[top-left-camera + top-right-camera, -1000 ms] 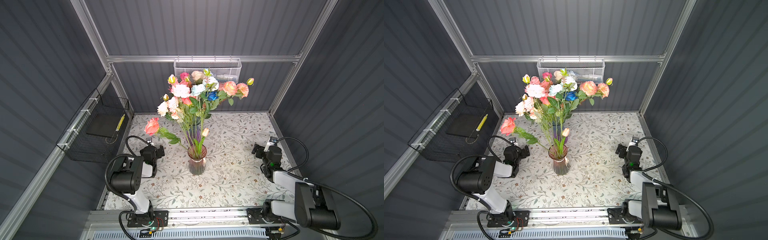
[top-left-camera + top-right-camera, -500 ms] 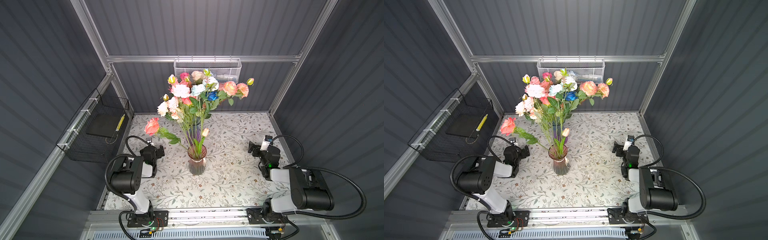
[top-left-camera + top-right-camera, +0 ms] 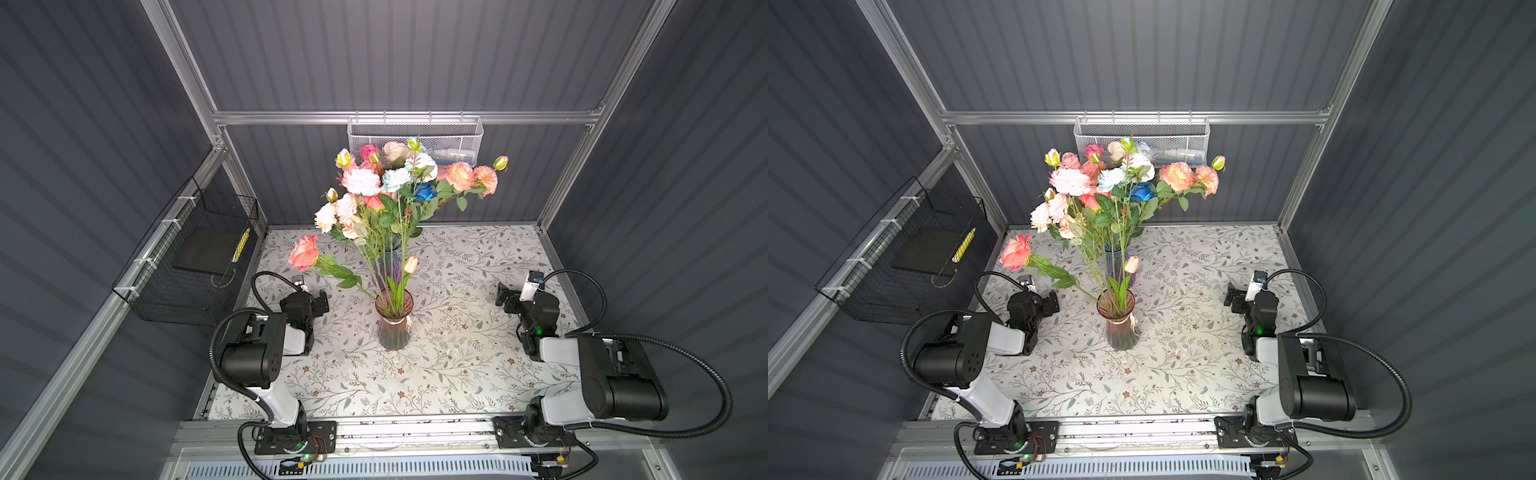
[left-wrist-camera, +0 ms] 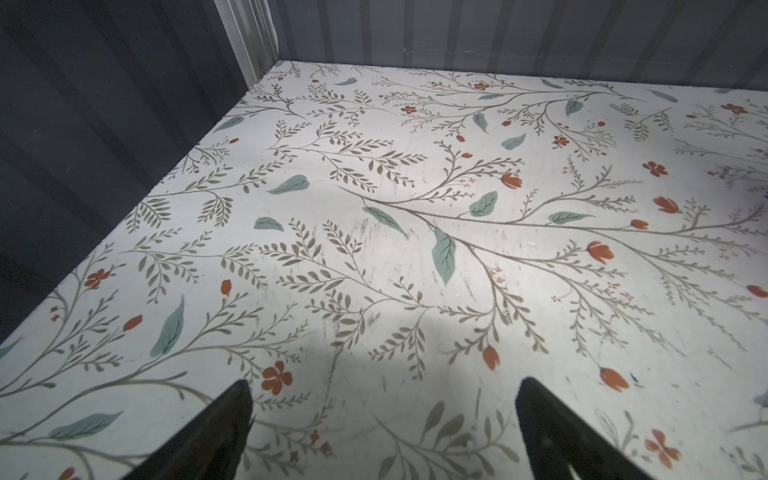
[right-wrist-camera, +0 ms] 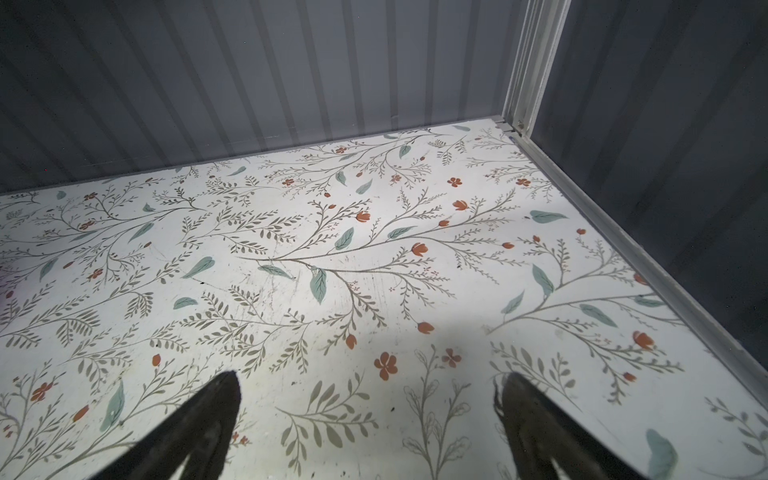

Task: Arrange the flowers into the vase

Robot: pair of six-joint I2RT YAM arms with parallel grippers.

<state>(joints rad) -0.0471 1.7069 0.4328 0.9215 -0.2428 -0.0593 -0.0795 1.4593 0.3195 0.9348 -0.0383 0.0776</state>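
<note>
A pink glass vase (image 3: 394,322) (image 3: 1118,326) stands mid-table, and the flowers (image 3: 395,187) (image 3: 1113,187) rise above it as a tall bunch of pink, peach, cream, white and blue blooms on green stems. One peach rose (image 3: 304,251) (image 3: 1015,251) leans out to the left. My left gripper (image 3: 322,299) (image 3: 1052,301) (image 4: 384,399) rests low, left of the vase, open and empty. My right gripper (image 3: 505,295) (image 3: 1232,297) (image 5: 370,390) sits low to its right, also open and empty. Both wrist views show the patterned tabletop, the dark walls behind it and the gripper fingers.
A blue-purple vase (image 3: 388,259) (image 3: 1116,259) stands just behind the pink one, and I cannot tell which stems sit in which. A black wire basket (image 3: 187,257) hangs on the left wall. A white mesh basket (image 3: 415,135) hangs on the back wall behind the blooms.
The right arm's elbow has shifted left and away, and its gripper has shifted slightly left and away. The left arm and the flowers have not moved.
</note>
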